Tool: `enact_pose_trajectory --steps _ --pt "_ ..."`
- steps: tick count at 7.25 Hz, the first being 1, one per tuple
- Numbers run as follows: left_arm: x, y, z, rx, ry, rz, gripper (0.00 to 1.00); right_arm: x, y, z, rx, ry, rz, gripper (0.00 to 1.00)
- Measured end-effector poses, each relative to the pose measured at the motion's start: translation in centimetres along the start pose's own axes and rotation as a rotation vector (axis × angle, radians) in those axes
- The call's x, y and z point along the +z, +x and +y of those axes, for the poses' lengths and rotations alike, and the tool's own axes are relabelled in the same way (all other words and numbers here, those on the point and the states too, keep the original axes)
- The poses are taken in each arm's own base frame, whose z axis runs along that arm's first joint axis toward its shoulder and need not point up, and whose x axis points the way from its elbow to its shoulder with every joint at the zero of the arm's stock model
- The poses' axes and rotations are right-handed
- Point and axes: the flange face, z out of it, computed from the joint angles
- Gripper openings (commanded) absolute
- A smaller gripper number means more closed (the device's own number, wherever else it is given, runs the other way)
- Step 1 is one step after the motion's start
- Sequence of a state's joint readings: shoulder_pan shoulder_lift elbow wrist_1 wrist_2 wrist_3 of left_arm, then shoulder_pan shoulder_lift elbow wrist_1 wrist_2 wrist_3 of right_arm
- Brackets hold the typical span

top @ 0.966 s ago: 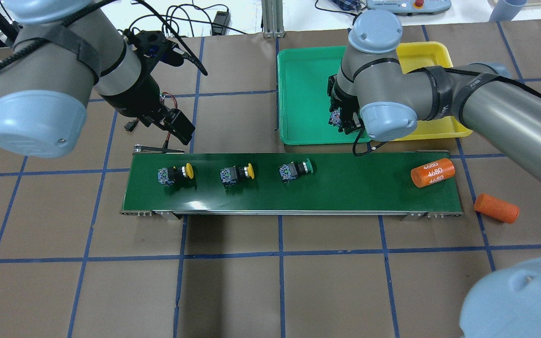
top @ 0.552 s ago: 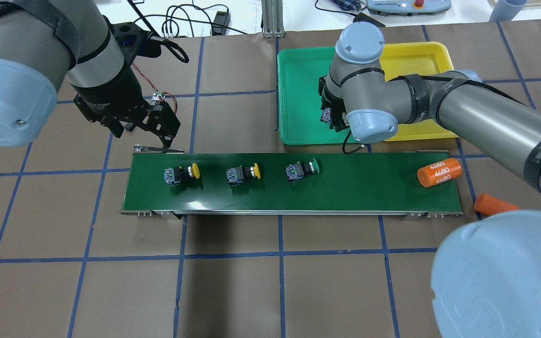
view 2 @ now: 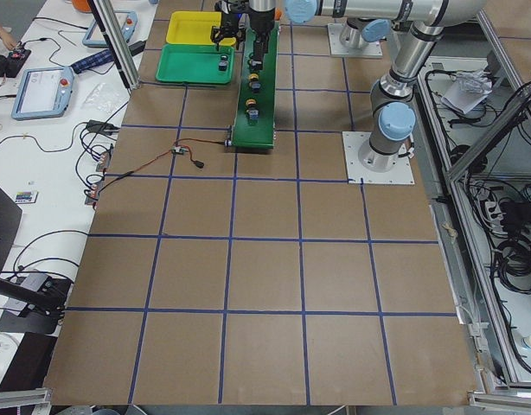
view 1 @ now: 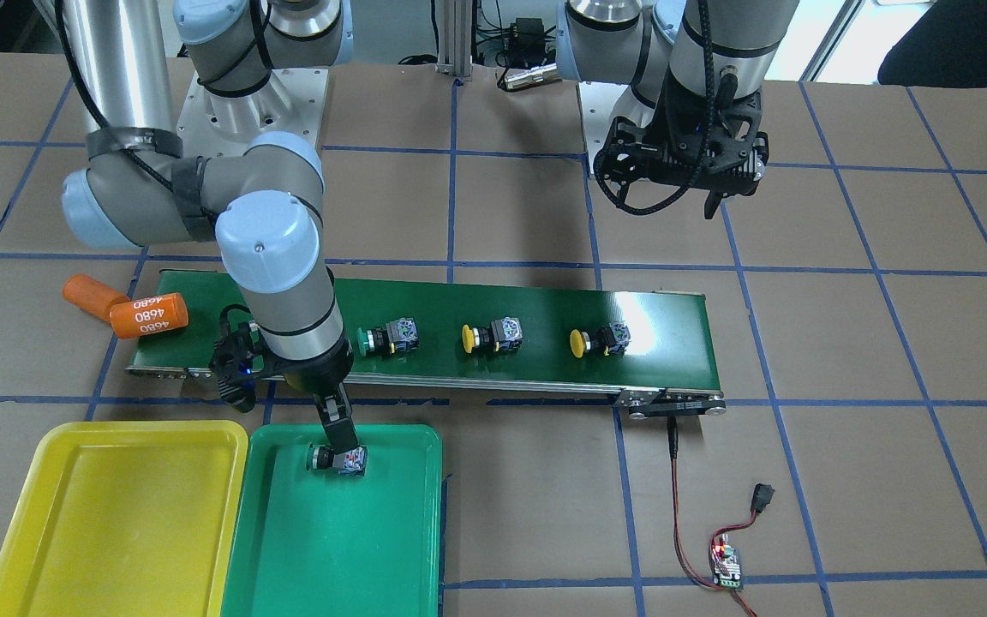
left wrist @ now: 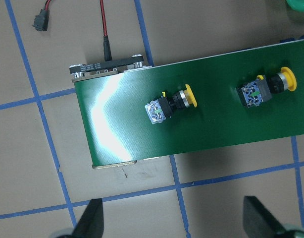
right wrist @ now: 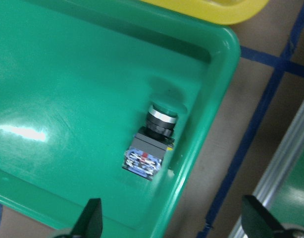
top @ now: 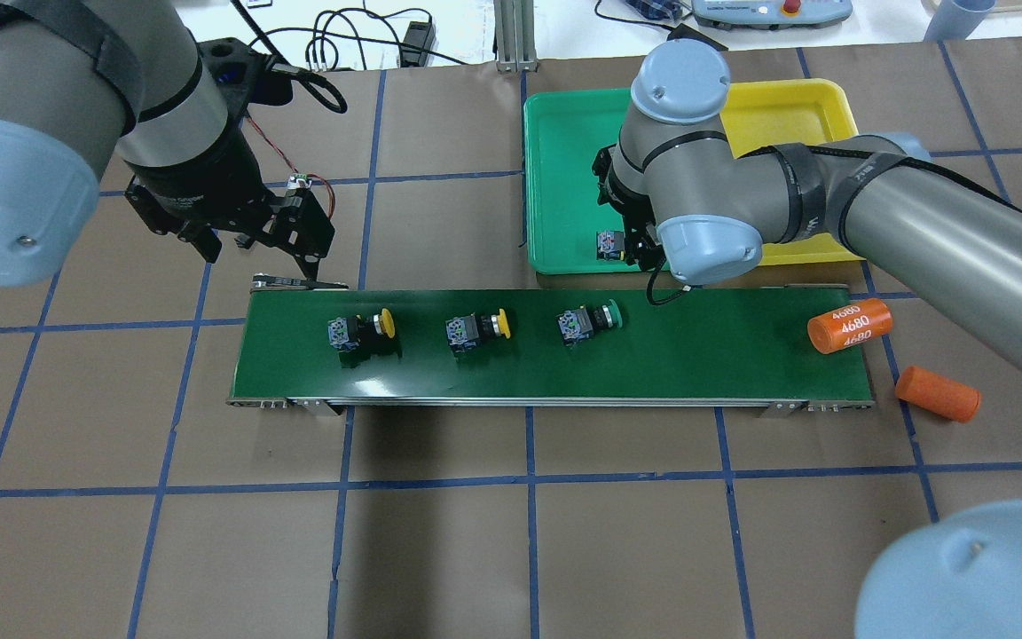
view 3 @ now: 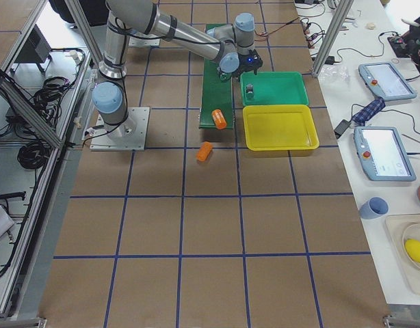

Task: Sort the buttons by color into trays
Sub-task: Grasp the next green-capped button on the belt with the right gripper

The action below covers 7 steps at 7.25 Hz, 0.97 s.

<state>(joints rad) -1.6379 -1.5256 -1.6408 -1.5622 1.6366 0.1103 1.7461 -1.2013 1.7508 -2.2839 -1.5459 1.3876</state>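
Two yellow buttons point(top: 360, 330) point(top: 475, 328) and one green button point(top: 588, 321) lie on their sides on the dark-green belt point(top: 706, 355). Another green-capped button point(right wrist: 153, 144) lies in the green tray point(top: 564, 151), near the corner closest to the belt. My right gripper point(right wrist: 174, 220) hangs open just above it, fingers wide apart and touching nothing. The yellow tray point(top: 786, 106) beside it holds nothing that shows. My left gripper point(left wrist: 177, 225) is open above the table beside the belt's left end, near the leftmost yellow button point(left wrist: 169, 103).
An orange cylinder point(top: 849, 326) marked 4680 sits at the belt's right end, and a second one point(top: 937, 393) lies on the table beyond it. A red-black cable and a small circuit board point(view 1: 726, 561) lie past the belt's other end.
The right gripper opened over the green tray and let go of its button, which now lies there. The belt's buttons and the orange cylinder moved right. The left arm swung toward the belt's left end.
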Motion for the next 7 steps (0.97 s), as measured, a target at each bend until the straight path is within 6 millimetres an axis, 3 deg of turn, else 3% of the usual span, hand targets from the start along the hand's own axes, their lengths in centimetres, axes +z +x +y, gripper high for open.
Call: enact_pose_trajectory --steps 2,4,7 --pt "-0.3 0.0 -0.2 -0.003 0.008 0.0 1.0 -2.9 4.1 1.8 -0.007 -0.014 0.075 1.0" --pt "-0.4 0.0 0.0 -0.004 0.011 0.0 1.0 -3.5 7.6 2.6 0.021 -0.032 0.18 1.0" --pt "-0.5 0.0 0.1 -0.004 0.013 -0.001 1.0 -1.6 8.3 2.7 0.069 -0.039 0.242 1.0"
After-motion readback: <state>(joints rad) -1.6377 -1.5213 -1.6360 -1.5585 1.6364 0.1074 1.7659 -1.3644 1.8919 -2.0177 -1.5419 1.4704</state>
